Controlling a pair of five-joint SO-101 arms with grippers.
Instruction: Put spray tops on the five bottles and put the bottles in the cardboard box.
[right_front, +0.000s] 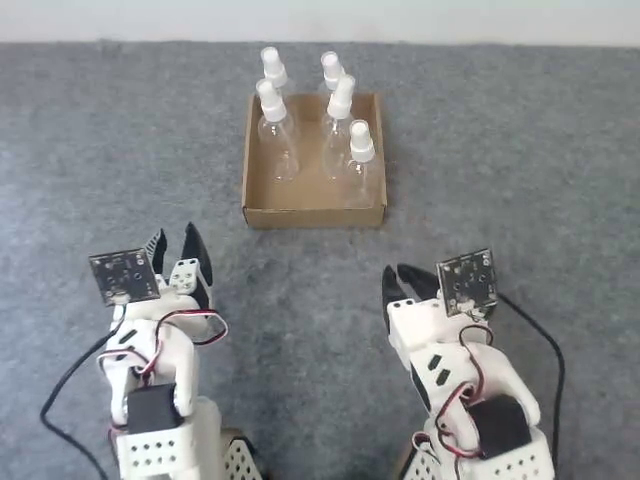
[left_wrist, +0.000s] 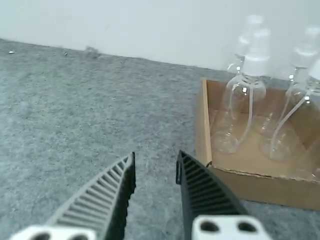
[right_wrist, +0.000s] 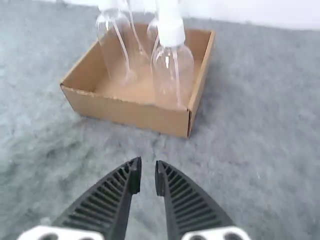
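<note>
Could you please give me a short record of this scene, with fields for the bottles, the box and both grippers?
bottles: five, all upright
spray tops: one on every bottle
cardboard box: holds all five
left gripper: open, empty, over the carpet, short of the box
right gripper: narrowly open, empty, also short of the box
task left: nothing visible

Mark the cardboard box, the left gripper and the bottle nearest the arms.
cardboard box (right_front: 314, 214), high view, front wall.
left gripper (left_wrist: 156, 156), left wrist view, midway between fingertips.
nearest bottle (right_front: 366, 176), high view, clear body.
</note>
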